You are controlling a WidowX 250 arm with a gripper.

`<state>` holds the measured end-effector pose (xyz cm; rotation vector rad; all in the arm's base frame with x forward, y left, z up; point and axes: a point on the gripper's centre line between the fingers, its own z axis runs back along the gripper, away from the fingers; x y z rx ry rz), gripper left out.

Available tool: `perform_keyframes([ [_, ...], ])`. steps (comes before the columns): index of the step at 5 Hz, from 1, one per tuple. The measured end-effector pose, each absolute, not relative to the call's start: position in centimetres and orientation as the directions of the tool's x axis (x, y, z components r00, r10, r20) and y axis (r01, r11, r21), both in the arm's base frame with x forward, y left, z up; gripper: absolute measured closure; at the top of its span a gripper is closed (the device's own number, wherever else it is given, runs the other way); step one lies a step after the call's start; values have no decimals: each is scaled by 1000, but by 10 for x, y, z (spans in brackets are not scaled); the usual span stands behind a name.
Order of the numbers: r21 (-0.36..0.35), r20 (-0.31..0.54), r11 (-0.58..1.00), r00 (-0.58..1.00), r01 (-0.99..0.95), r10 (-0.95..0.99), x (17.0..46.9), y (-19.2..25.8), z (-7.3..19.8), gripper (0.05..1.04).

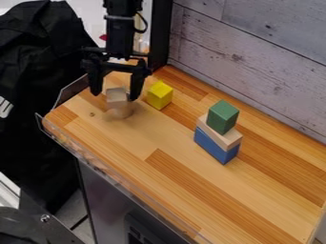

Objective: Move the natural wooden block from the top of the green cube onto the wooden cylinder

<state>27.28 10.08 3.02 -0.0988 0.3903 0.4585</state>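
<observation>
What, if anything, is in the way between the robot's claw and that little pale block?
Nothing visible stands between the gripper and the pale block; the open fingers appear on either side of it. The yellow block is nearby, beyond the picture-right finger, not between them.

One greyish cube [117,95], one yellow block [159,95], one green block [223,116], one tan block [218,135], one blue block [215,146]
</observation>
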Motion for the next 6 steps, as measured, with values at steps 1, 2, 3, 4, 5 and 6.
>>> perform_keyframes([
  [1, -12, -317, 912, 866, -411, 386, 283, 92, 60, 83],
  [2, -4, -258, 956, 924, -293, 282, 291, 71, 82, 83],
  [3, -27, -235, 993, 966, -116, 107, 292, 31, 92, 83],
  [4, -50, -230, 998, 973, -33, 21, 292, 5, 92, 83],
  [5, -57, -224, 998, 975, 7, -19, 291, -7, 92, 83],
  [6, -47, -220, 999, 975, 4, -14, 288, -8, 94, 83],
])
